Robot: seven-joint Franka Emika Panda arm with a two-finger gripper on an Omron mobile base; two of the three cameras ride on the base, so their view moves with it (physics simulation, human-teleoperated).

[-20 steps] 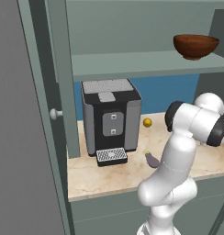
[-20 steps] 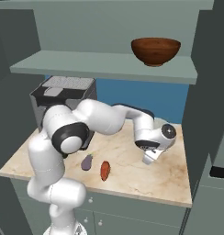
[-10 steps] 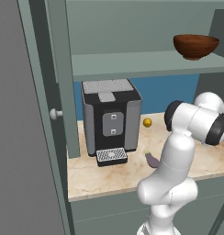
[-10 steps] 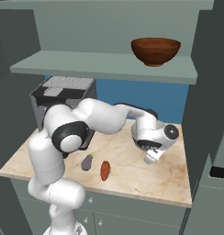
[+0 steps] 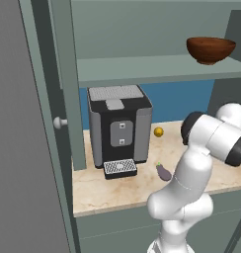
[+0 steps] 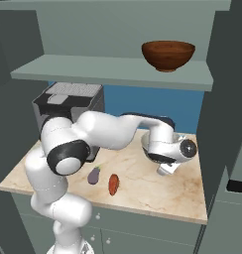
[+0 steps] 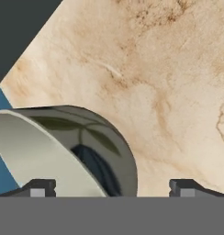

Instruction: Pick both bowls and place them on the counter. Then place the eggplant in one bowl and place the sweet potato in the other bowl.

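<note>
The grey-beige bowl (image 7: 86, 147) with a leaf pattern on its outside sits on the marble counter (image 7: 169, 69). Its wall rises between my finger tips, nearer the left one. My gripper (image 7: 112, 188) is open, its tips far apart and not clamped on the rim. From the right base the hand (image 6: 165, 166) hangs over the counter's right part and hides most of that bowl (image 6: 178, 138). The dark reddish-brown bowl (image 6: 167, 54) (image 5: 210, 49) stands on the upper shelf. The eggplant (image 6: 94, 175) (image 5: 163, 172) and the sweet potato (image 6: 113, 184) lie side by side near the counter's front.
A black and silver coffee machine (image 5: 120, 129) (image 6: 68, 101) stands at the counter's back left. A small yellow ball (image 5: 158, 131) lies by the blue back wall. A cabinet door with a knob (image 5: 60, 122) stands open on the left. A dark cabinet side (image 6: 222, 109) bounds the right.
The jaws have stayed wide open, with the wall of the grey-beige bowl between them. The hand has barely shifted; the vegetables and the brown bowl are unmoved.
</note>
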